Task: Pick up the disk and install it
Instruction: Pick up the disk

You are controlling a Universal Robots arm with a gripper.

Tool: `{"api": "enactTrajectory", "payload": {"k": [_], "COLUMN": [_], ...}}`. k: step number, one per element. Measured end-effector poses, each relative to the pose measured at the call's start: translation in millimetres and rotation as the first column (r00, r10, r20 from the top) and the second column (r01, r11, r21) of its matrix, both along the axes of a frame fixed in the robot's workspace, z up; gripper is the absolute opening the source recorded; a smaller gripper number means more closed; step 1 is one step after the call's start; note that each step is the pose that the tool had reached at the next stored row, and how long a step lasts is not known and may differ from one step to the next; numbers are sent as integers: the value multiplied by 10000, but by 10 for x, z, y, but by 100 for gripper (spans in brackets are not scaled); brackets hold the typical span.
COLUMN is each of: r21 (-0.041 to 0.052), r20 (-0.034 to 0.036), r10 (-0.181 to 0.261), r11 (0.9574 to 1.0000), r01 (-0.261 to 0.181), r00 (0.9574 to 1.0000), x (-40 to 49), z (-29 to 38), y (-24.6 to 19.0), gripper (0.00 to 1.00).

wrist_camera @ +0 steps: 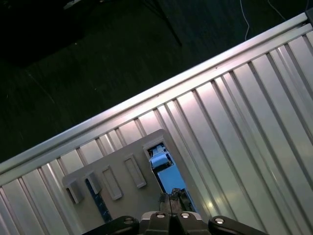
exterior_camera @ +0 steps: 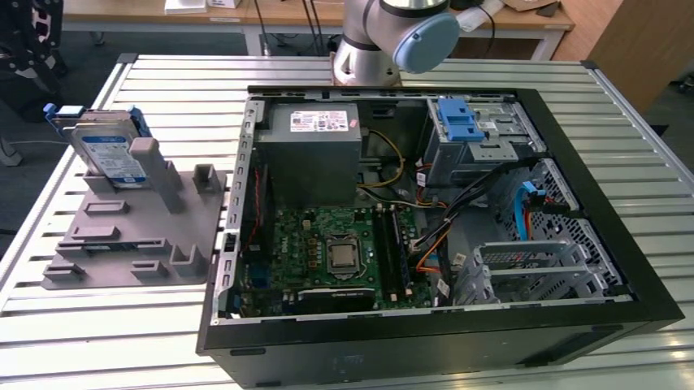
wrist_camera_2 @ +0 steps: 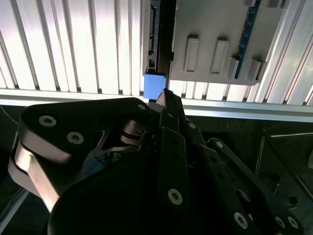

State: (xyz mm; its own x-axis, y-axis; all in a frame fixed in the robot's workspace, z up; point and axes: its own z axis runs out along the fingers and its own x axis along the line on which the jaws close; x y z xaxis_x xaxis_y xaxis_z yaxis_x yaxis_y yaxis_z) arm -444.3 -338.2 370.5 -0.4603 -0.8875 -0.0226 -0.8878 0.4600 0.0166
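Exterior view: flat silver hard disk with blue-and-white label and blue plastic rails (exterior_camera: 109, 154) stands on edge in a grey plastic fixture (exterior_camera: 119, 240), to the exterior view's left of the open black computer case (exterior_camera: 434, 349).
Table: ribbed aluminium table (exterior_camera: 119, 325) carries the fixture and the case, the two just beside each other.
Arm: grey-and-blue robot arm (exterior_camera: 379, 36) rises at the table's far edge, behind the case.
Gripper: black linkage gripper (wrist_camera: 172, 199) (wrist_camera_2: 167, 98) hangs above the disk (wrist_camera: 166, 171) (wrist_camera_2: 155, 54) and points down at its upper edge in both wrist views, apart from it.
Fingers: tips drawn together, nothing between them.
Disk status: seated in the fixture, not picked up, not in the case.
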Motion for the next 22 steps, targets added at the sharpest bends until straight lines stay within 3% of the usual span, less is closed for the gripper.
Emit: {"api": "enactTrajectory", "payload": {"k": [22], "r21": [0], "r20": [0], "r10": [409], "r11": [9992], "r01": [-409], "r00": [9992], "x": [0], "z": [0], "y": [0], "gripper": [11]}}
